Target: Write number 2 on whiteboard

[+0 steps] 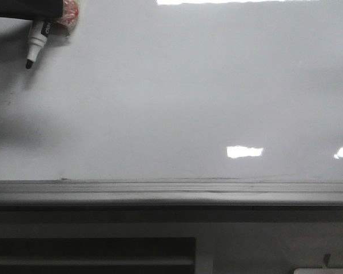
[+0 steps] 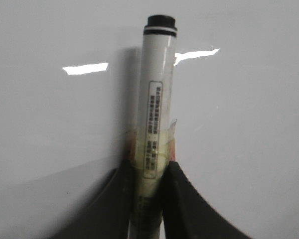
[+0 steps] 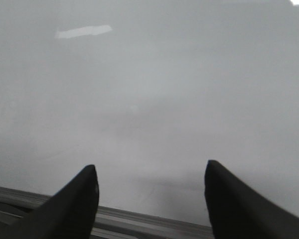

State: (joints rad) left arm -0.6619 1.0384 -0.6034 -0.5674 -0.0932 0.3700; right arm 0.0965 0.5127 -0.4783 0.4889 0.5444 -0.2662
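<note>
The whiteboard (image 1: 183,103) fills nearly the whole front view, glossy white-grey and unmarked: no stroke of the number 2 is on it, so in my judgement the writing has not begun. Its surface throws back bright patches of ceiling light and carries a soft dark shadow below and beside the left claw (image 2: 148,172); a grey ledge (image 1: 171,191) runs along its lower edge, well below that claw, and under the ledge sits a darker slotted panel (image 1: 91,254). The left claw stands at the upper left corner of the board, clamped on a white marker (image 2: 157,99) whose barrel is wrapped in yellowish tape (image 2: 152,149) at the grip. The black tip (image 1: 29,63) points down and away from the claw; whether it touches the board cannot be told. The right claw (image 3: 152,179) hangs spread and empty, facing bare board, with the ledge close beneath it. Risks, as I judge them: starting so near the corner may leave too little room for the top loop; the smooth round barrel may twist or slip in the grip under pressure, breaking the line; too light a contact would skip on the slick surface, too heavy would splay the tip; glare could mask faint strokes.
</note>
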